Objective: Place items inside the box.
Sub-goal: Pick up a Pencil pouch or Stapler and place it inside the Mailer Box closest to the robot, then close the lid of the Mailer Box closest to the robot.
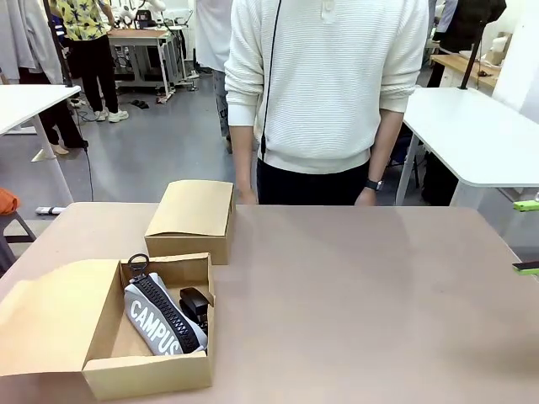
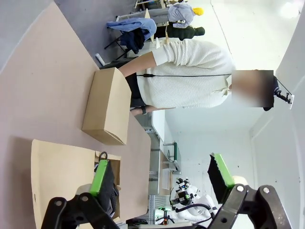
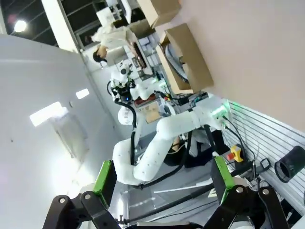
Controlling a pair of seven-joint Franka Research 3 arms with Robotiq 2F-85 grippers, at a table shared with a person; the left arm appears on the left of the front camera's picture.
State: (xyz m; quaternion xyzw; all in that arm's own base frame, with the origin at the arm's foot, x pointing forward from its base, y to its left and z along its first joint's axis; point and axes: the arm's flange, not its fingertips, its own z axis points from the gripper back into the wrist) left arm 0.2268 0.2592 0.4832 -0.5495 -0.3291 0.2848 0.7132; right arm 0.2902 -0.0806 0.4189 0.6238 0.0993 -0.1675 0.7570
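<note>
We are seeing the grey "CAMPUS" pencil case (image 1: pixel 160 318) and a black stapler (image 1: pixel 195 306) already lying in the open cardboard box (image 1: pixel 147 374) on the bench (image 1: pixel 354 295), so, with left end effector (image 2: pixel 162 181) and right end effector (image 3: pixel 164 179) both gaping empty, we are judging further items must come next.

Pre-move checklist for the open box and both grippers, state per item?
1. Open cardboard box flap folded out, top clear: ok.
2. Grey CAMPUS pencil case lying inside it: ok.
3. Black stapler inside, beside the case: ok.
4. Left gripper open, nothing between the pads: ok.
5. Right gripper open, nothing held: ok.
6. Closed cardboard box apart from the open one: ok.
7. Other items' whereabouts: cannot tell.
</note>
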